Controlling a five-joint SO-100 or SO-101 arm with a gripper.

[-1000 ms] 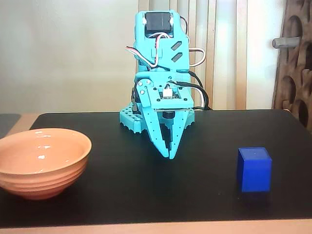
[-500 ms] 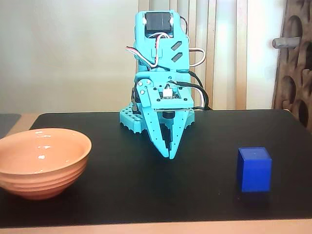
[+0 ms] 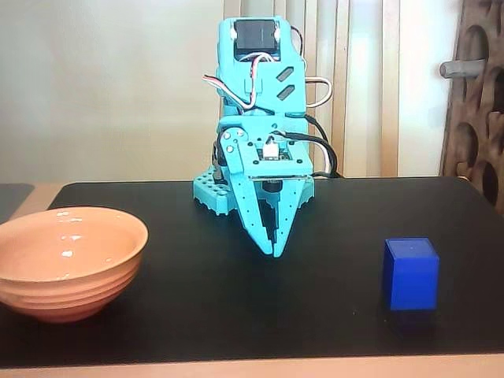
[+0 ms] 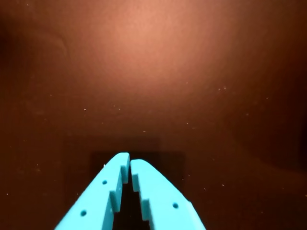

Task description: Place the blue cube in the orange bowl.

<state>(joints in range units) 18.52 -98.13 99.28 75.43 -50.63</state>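
The blue cube (image 3: pixel 410 273) stands on the black table at the right front in the fixed view. The orange bowl (image 3: pixel 68 260) sits at the left front, empty. My turquoise gripper (image 3: pixel 276 252) hangs tip-down at the table's middle, between the two and apart from both, with its jaws shut on nothing. In the wrist view the gripper (image 4: pixel 129 160) shows its tips closed together over the dark table; neither the cube nor the bowl is in that view.
The arm's base (image 3: pixel 216 191) stands at the back middle of the black table (image 3: pixel 236 315). A wooden cabinet with holes (image 3: pixel 480 102) stands at the back right. The table's front edge runs along the bottom of the fixed view.
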